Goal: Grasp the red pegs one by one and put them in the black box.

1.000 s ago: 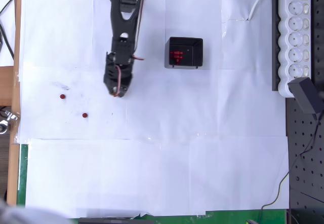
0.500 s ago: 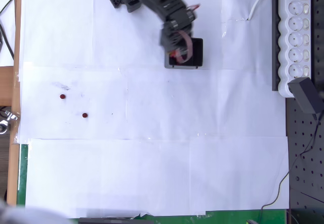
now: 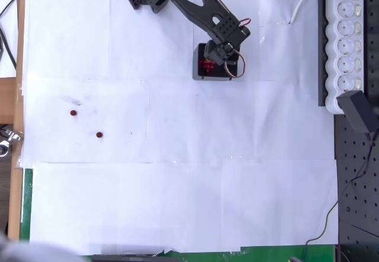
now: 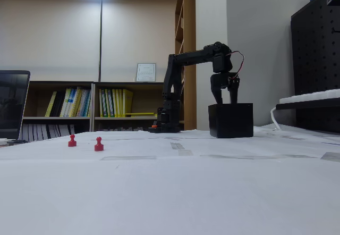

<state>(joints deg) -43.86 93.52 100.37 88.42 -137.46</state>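
With the gripper (image 4: 226,98) poised over the box (image 4: 230,120), fingers spread and apparently empty, lift straight up before swinging toward the two pegs (image 3: 99,135) left on the paper.

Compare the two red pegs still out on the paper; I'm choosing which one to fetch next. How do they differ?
In the overhead view, one peg lies farther left and higher in the picture; the other peg sits lower and right, nearer the black box. In the fixed view, the right-hand one looks bigger, being closer to that camera. Both are red, upright and apart.
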